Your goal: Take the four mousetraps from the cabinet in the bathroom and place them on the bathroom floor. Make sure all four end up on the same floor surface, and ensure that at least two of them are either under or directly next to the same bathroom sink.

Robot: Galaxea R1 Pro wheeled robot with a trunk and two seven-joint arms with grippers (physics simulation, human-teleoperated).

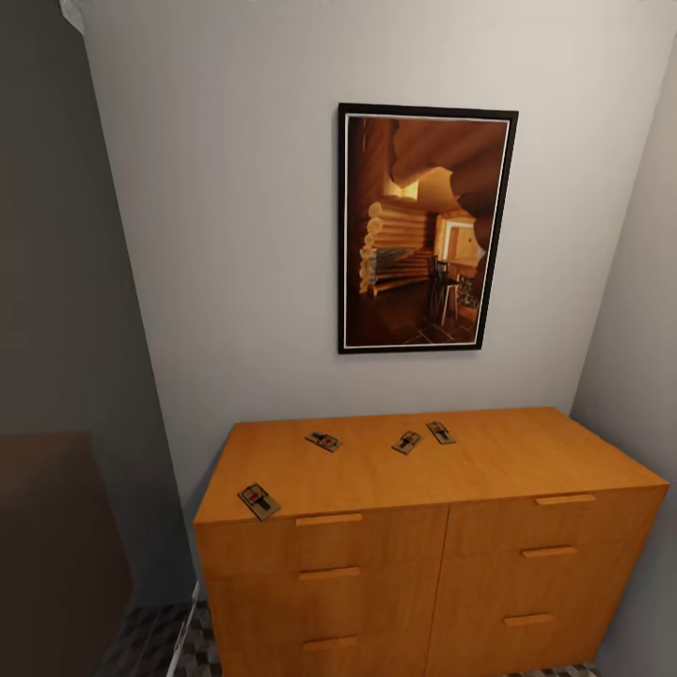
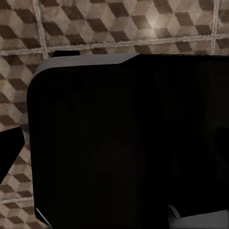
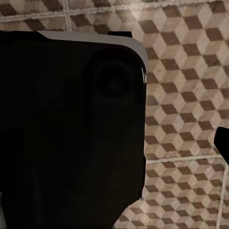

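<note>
The cabinet (image 1: 489, 461) is a low orange-brown chest of drawers with bar handles, standing against the wall in the head view. Several mousetraps lie flat on its top: one near the front left corner (image 1: 259, 501), one further back (image 1: 323, 441), and two close together near the middle back (image 1: 406, 442) (image 1: 440, 432). The cube-patterned bathroom floor (image 3: 191, 95) lies below both wrist cameras. A single dark fingertip (image 2: 10, 148) of the left gripper shows at the frame edge over the tiles. The right gripper likewise shows one fingertip (image 3: 222, 140). Neither holds anything that I can see.
A framed picture of a log cabin (image 1: 425, 228) hangs above the cabinet. A grey wall (image 1: 639, 329) closes in right beside it, and a darker wall (image 1: 66, 282) stands at the left. My black body (image 2: 129, 143) blocks much of both wrist views. Patterned floor (image 1: 155, 644) shows left of the cabinet.
</note>
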